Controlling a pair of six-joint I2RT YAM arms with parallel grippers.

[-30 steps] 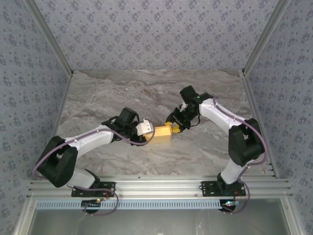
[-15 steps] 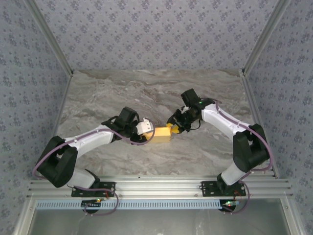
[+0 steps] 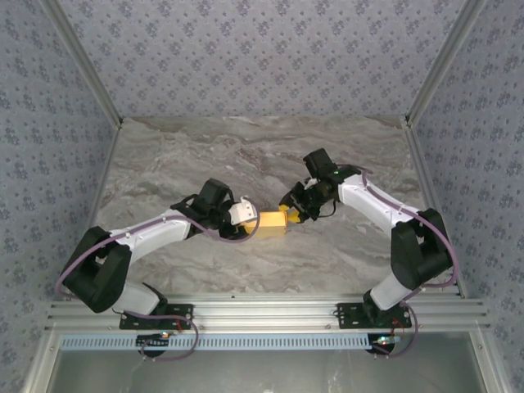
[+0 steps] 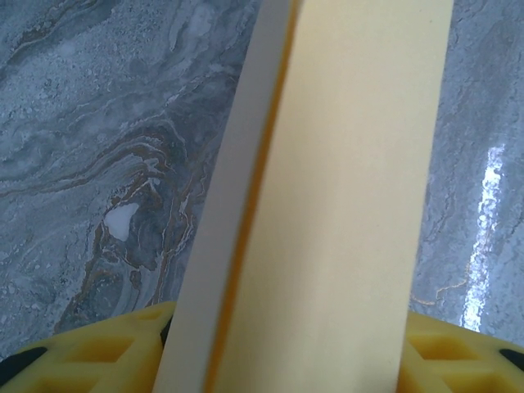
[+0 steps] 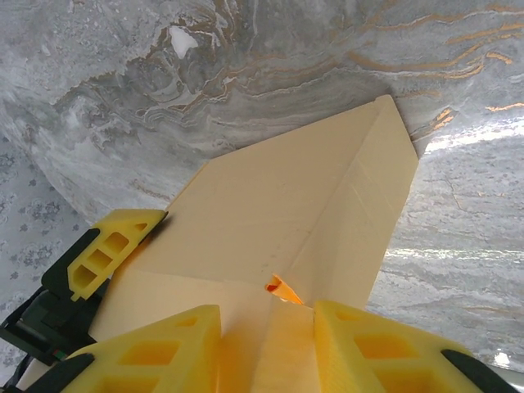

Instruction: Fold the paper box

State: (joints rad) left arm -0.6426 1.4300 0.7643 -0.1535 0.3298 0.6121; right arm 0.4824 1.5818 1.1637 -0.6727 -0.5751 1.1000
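The box (image 3: 274, 222), at mid-table (image 3: 205, 155), is held at its left end by the left gripper (image 3: 254, 221), fingers (image 4: 106, 352) spread across its width. At its right end is the right gripper (image 3: 292, 212), fingers (image 5: 164, 352) narrowly parted.

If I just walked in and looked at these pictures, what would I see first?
The bright yellow-orange paper box jumps out first, lying in the middle of the grey marble table. The left gripper pinches its left end and the right gripper is at its right end, so the two meet at it. Close up in the right wrist view, the pale card runs out to a pointed corner.
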